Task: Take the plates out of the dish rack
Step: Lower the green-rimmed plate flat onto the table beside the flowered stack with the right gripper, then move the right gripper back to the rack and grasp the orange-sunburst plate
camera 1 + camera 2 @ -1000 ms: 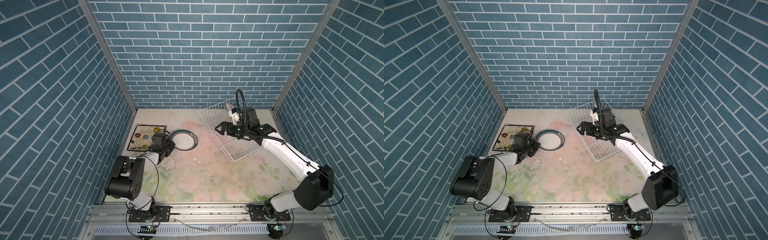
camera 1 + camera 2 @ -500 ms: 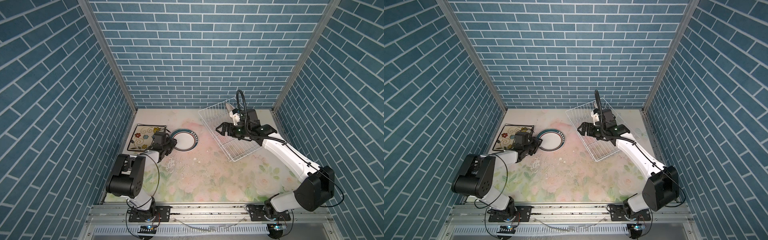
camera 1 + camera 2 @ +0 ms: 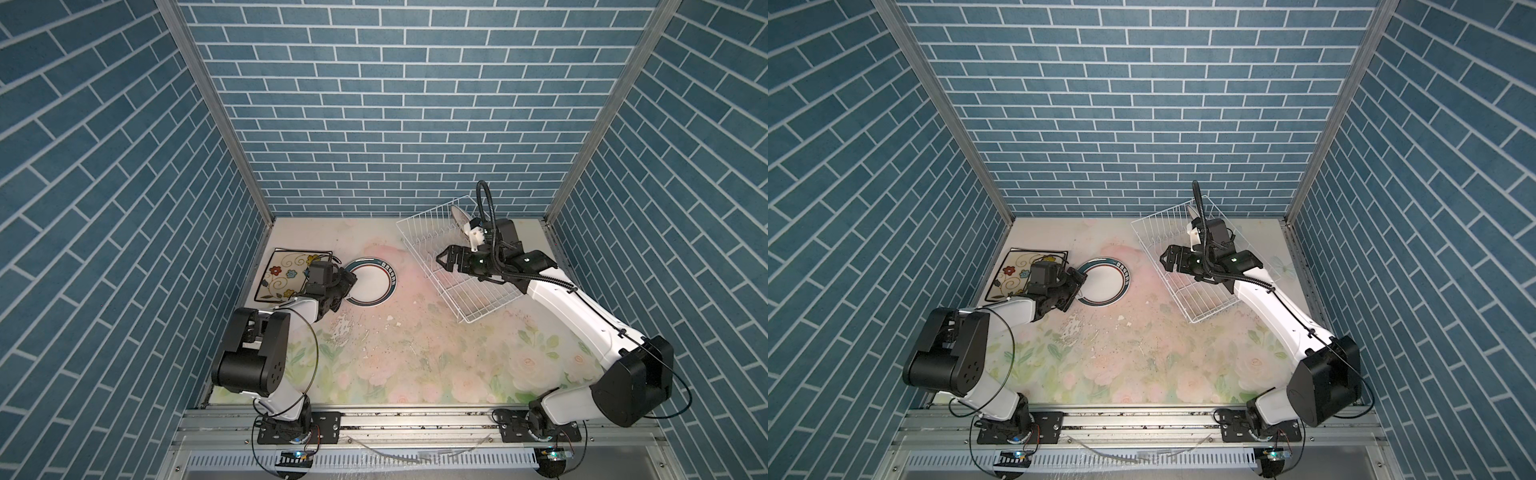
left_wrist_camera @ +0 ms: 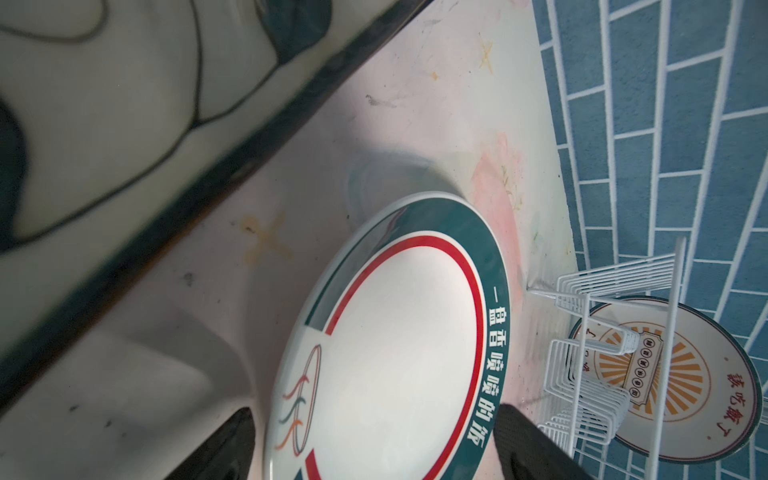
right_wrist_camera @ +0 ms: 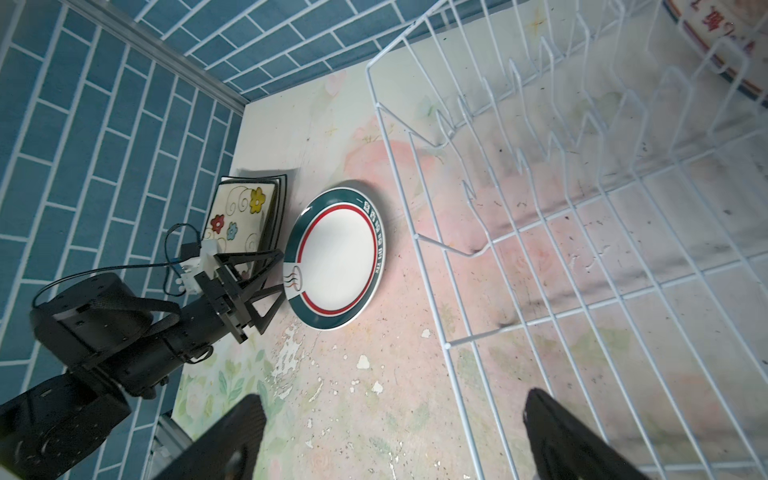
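A round plate (image 3: 372, 282) (image 3: 1105, 281) with a teal rim and red ring lies flat on the table beside a square flowered plate (image 3: 284, 274) (image 5: 241, 212). My left gripper (image 3: 347, 283) (image 4: 374, 419) stands open, its fingers either side of the round plate's (image 4: 395, 353) near rim. The white wire dish rack (image 3: 478, 299) (image 3: 1200, 303) sits at the back right. One round plate with an orange sunburst (image 4: 665, 382) (image 3: 459, 216) stands upright at its far end. My right gripper (image 3: 442, 259) (image 5: 392, 403) hovers open over the rack's (image 5: 582, 208) left side, holding nothing.
Blue brick walls close in the table on three sides, and the square plate lies near the left wall. The floral tabletop (image 3: 395, 357) has flaking paint chips in the middle. The right arm reaches diagonally over the rack's right part.
My left gripper has opened from shut and let go of the teal-rimmed plate, which now rests on the table. The right arm has moved slightly to the right.
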